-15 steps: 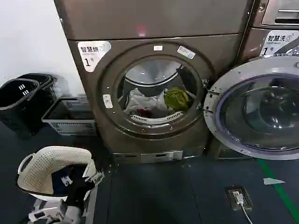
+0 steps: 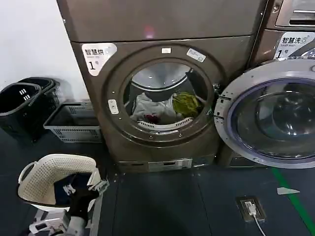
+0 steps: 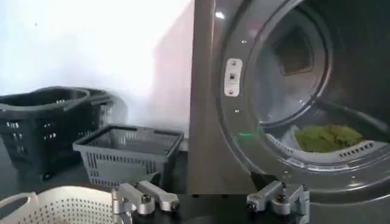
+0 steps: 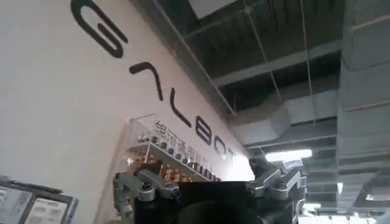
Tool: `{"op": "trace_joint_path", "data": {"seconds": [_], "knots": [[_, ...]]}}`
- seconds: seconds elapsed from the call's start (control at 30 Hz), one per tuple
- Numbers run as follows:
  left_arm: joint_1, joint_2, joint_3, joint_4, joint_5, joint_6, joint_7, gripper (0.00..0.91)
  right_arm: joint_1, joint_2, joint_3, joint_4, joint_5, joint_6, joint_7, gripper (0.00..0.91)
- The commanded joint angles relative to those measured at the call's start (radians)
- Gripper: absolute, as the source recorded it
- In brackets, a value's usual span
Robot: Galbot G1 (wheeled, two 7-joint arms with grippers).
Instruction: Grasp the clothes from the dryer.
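The dryer stands in front of me with its round opening bare. Inside the drum lie clothes: a white piece, a yellow-green piece and a bit of red. The green piece also shows in the left wrist view, on the drum's lip. My left gripper hangs low at the near left, over a white basket, well short of the dryer; it is open and holds nothing. My right gripper points up at a wall and ceiling, open and holding nothing.
The dryer door is swung open to the right. A white perforated basket holding dark clothes sits at the near left. A grey basket and black baskets stand by the left wall. A floor socket with a cable lies at the right.
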State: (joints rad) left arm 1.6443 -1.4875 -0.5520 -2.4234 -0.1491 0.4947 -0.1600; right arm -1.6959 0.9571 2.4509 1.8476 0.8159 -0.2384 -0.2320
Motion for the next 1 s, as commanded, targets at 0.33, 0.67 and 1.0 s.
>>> {"op": "trace_joint_path", "data": {"seconds": [0.33,0.67,1.0], "knots": [[0.003,-0.002,0.005,0.005,-0.003,0.008,0.002,0.907,0.002,0.004,0.006,-0.002,0.008,-0.007,-0.011,0.907],[0.004,-0.002,0.004,0.003,-0.008,0.007,0.004,0.907,0.004,0.003,0.007,0.000,0.009,-0.013,-0.016,0.907],[0.009,0.003,0.007,0.001,-0.010,0.015,0.012,0.907,0.005,0.005,0.005,0.006,0.008,-0.016,-0.022,0.907]]}}
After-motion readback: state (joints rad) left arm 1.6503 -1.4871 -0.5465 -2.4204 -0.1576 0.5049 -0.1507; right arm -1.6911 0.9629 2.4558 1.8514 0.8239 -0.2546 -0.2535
